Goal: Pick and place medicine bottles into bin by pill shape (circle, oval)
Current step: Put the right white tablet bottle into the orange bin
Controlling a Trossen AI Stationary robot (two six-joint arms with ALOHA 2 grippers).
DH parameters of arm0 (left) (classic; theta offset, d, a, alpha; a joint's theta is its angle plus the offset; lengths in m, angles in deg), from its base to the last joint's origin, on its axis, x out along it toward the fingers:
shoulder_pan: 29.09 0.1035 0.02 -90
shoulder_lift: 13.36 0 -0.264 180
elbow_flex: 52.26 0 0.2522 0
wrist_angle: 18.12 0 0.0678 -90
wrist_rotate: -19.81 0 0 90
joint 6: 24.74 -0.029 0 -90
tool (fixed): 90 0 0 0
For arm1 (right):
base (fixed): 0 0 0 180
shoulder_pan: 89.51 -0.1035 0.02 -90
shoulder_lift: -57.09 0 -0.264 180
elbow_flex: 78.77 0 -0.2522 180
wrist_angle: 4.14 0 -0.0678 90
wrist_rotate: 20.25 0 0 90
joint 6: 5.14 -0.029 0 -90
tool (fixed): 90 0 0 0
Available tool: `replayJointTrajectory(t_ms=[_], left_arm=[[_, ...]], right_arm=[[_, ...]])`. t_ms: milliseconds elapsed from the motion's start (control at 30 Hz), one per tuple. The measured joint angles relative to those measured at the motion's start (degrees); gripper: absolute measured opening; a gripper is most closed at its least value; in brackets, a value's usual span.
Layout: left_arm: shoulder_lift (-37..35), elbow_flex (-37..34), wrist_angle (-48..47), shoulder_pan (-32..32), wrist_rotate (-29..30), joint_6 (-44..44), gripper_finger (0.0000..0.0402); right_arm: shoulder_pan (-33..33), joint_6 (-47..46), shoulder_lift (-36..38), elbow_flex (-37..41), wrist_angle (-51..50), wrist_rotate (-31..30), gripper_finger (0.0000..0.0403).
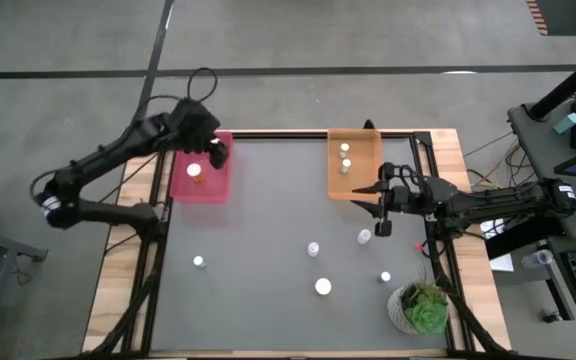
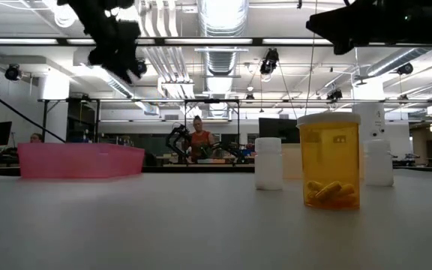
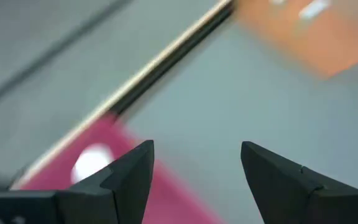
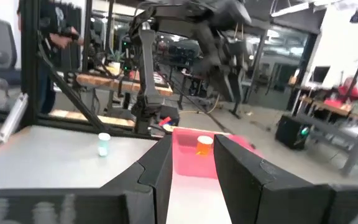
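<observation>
My left gripper (image 1: pixel 218 152) (image 3: pixel 194 149) hangs open and empty above the far right corner of the pink bin (image 1: pixel 200 178), which holds two bottles with white caps (image 1: pixel 196 170). My right gripper (image 1: pixel 379 207) (image 4: pixel 192 146) is open and empty above the table, just off the near right corner of the orange bin (image 1: pixel 353 165), which holds two bottles (image 1: pixel 345 158). Several small white-capped bottles stand upright on the grey table, among them a white one (image 1: pixel 365 237) near my right gripper and an amber one holding oval pills (image 2: pixel 328 161).
A green plant in a white pot (image 1: pixel 423 305) stands at the table's near right corner. Loose bottles stand at the near left (image 1: pixel 199 262) and near middle (image 1: pixel 313 248) (image 1: pixel 323 287) (image 1: pixel 386 277). People show in the room beyond the table.
</observation>
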Motion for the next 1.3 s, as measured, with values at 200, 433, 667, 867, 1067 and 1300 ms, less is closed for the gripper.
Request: replayJointTrajectory(t_ms=[200,433,667,867,1067,1300], left_arm=[[-7.0,-7.5,17.6,-12.1,-0.1,-0.4,0.0226],[-11.4,-17.6,34.9,-20.3,-0.1,-0.5,0.0226],[-12.0,-23.9,46.7,-21.5,0.0,-0.6,0.0226],[-10.8,-24.5,48.3,-21.5,0.0,-3.9,0.0226],[-9.7,-24.5,48.9,-21.5,0.0,-6.6,0.0226],[-8.9,-24.4,51.8,-21.5,0.1,-9.6,0.0226]], right_arm=[[-0.1,-8.8,0.0,0.0,-0.8,0.1,0.0109],[-0.1,-14.8,0.0,-1.0,-3.8,0.1,0.0109],[-0.1,-23.7,-1.2,-11.7,-26.1,0.2,0.0109],[-1.7,-35.3,-7.2,-22.4,-45.8,0.2,0.0109],[-4.7,-47.6,-16.2,-33.1,-65.6,0.4,0.0109],[-6.0,-64.2,-27.7,-43.8,-92.0,0.7,0.0109]])
